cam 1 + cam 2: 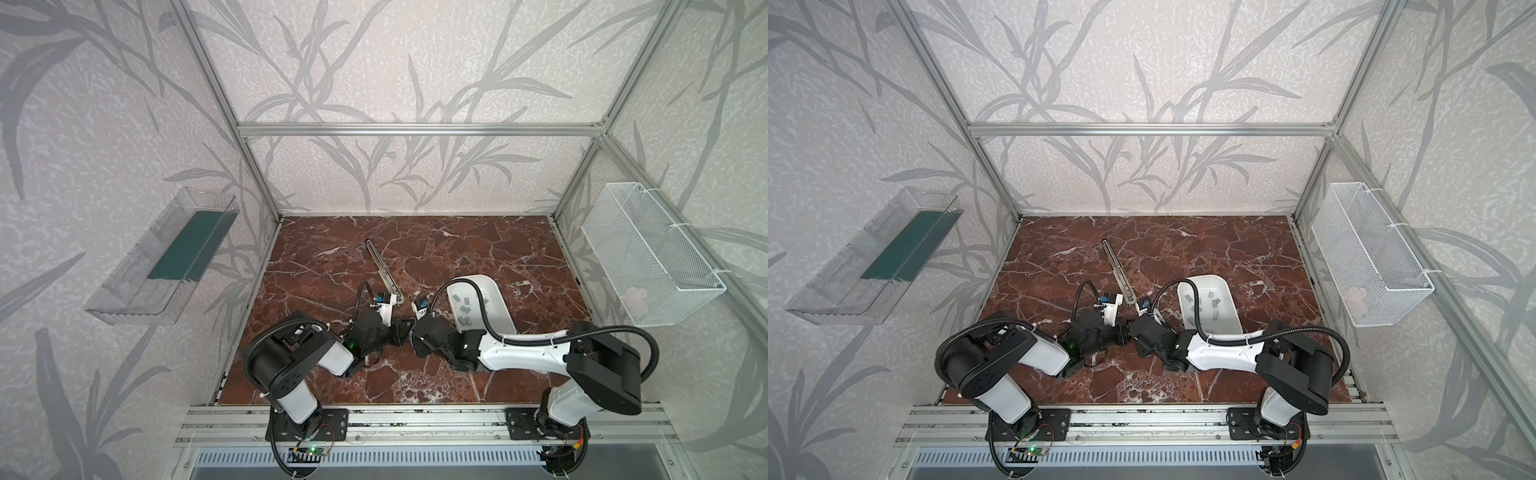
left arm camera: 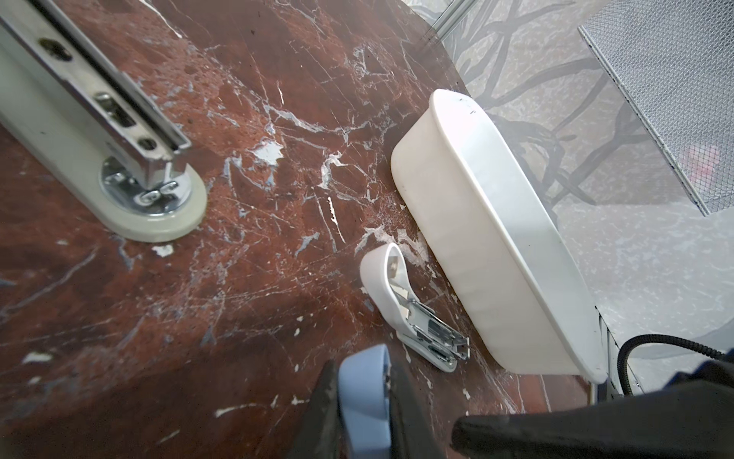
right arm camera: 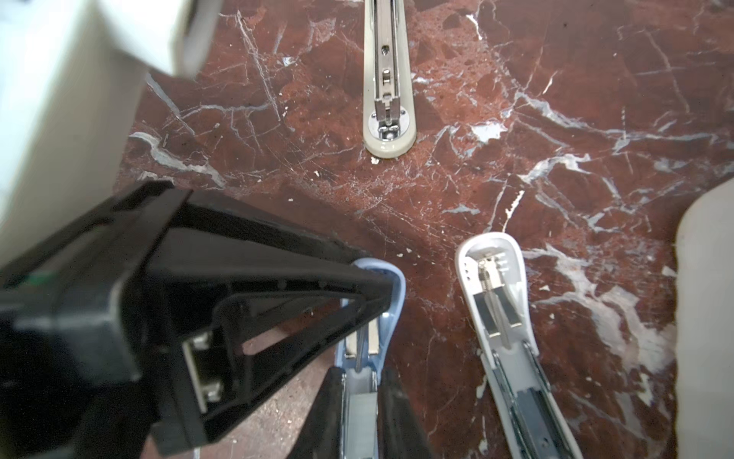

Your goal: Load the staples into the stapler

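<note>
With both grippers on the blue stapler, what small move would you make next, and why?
Probably swing the lid closed with the left gripper: it pinches the open lid of the blue stapler, the right gripper clamps the base, and a grey strip seems seated in the channel.

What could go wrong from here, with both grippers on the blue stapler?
The left gripper and right gripper both clamp the blue stapler; opposing pulls could twist it free. The staples lie in the white tray, so fetching one means releasing a grip, and the stapler might fall shut. The open white stapler nearby could get bumped.
</note>
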{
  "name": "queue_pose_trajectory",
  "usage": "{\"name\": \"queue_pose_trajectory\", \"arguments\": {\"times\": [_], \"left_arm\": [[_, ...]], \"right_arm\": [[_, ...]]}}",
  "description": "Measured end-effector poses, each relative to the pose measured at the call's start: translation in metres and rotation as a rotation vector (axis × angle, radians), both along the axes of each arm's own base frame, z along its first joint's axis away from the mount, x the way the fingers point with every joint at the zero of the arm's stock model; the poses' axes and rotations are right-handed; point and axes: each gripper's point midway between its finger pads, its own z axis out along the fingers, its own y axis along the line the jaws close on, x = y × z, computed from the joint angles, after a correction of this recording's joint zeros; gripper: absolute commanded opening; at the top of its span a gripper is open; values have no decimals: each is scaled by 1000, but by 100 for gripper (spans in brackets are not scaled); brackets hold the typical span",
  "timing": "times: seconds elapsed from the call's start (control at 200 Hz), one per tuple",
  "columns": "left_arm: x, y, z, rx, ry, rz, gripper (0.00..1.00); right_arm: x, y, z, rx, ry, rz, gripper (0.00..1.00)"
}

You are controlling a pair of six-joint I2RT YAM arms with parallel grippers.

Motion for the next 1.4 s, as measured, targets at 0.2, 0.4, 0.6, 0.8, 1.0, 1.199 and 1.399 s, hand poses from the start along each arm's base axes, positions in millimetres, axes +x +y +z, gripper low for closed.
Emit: {"name": "queue_pose_trajectory", "arguments": {"times": [0.2,0.4,0.6,0.8,1.0,1.199,1.399], "left_arm": [[-2,-2,-4,-36,-53,-25,14],[-2,-4,-1,-35,-91,-39,14],[-3,-3,1,-29,-107,-45,14],[-3,-4,2,-30,-110,-50,14],[-3,-4,3,-30,-115,-50,14],[-3,-3,2,-27,-115,-49,13],[-2,-3,2,-24,-115,-44,13]], "right_arm": [[0,1,1,-4,-6,8,14],[3,2,2,-10,-10,9,10],[9,-3,-6,-19,11,-4,7],[9,-4,-23,-45,42,2,6],[6,-2,-26,-39,60,13,3],[0,-5,-32,-38,83,13,2],[-4,-5,-33,-28,93,8,2]]}}
